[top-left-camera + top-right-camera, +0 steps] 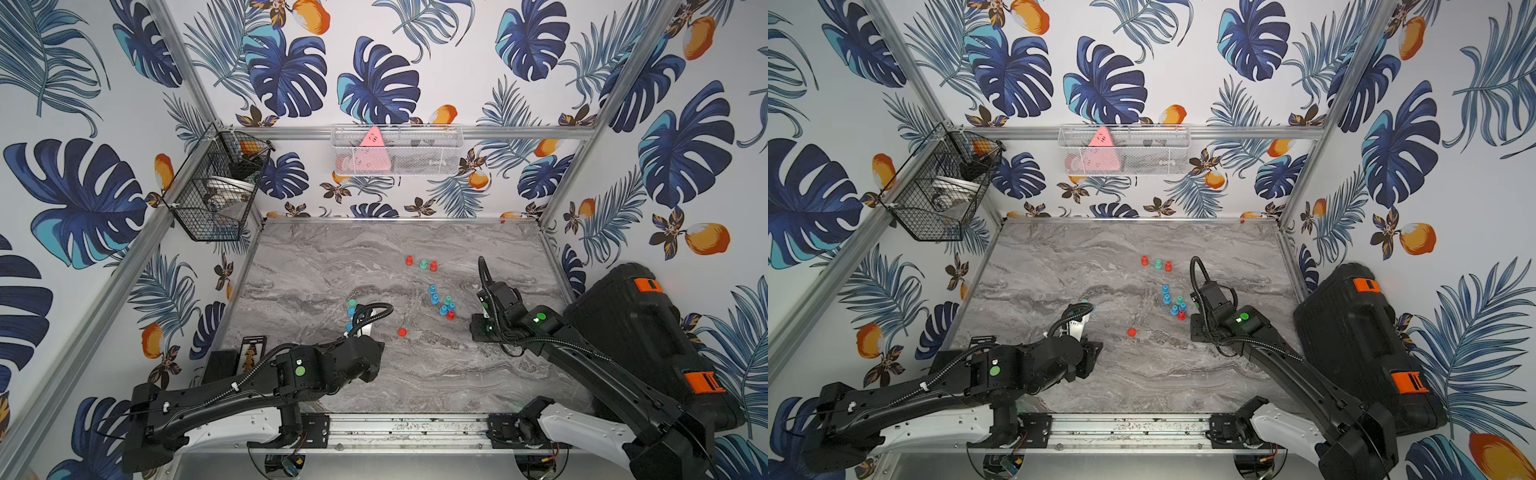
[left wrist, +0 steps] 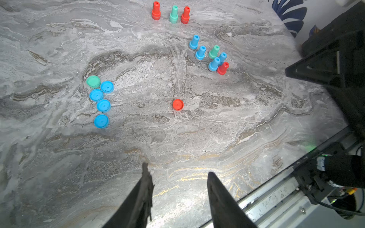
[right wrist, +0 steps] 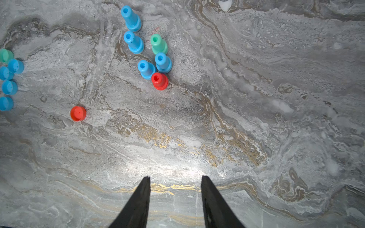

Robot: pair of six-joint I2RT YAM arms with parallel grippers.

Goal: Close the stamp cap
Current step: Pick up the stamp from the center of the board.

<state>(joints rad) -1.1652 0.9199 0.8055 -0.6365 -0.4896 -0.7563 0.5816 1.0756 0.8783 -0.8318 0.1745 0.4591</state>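
A lone red cap [image 1: 402, 332] [image 2: 178, 104] [image 3: 78, 113] lies on the marble table, apart from everything else. A red stamp [image 1: 450, 315] [image 2: 223, 68] [image 3: 160, 81] stands upright at the near edge of a cluster of blue stamps [image 2: 200, 53] and one green stamp [image 2: 214, 51]. My left gripper [image 2: 178, 168] hovers open and empty over the table's front part, well short of the red cap. My right gripper [image 3: 175, 177] is also open and empty, nearer the table's front than the red stamp.
Several blue caps [image 2: 102, 105] and a green cap [image 2: 93, 81] lie grouped at the left, partly hidden by the left arm [image 1: 332, 365] in both top views. Two red stamps and a green one [image 1: 423, 264] stand at the back. A black case [image 1: 631, 332] fills the right side.
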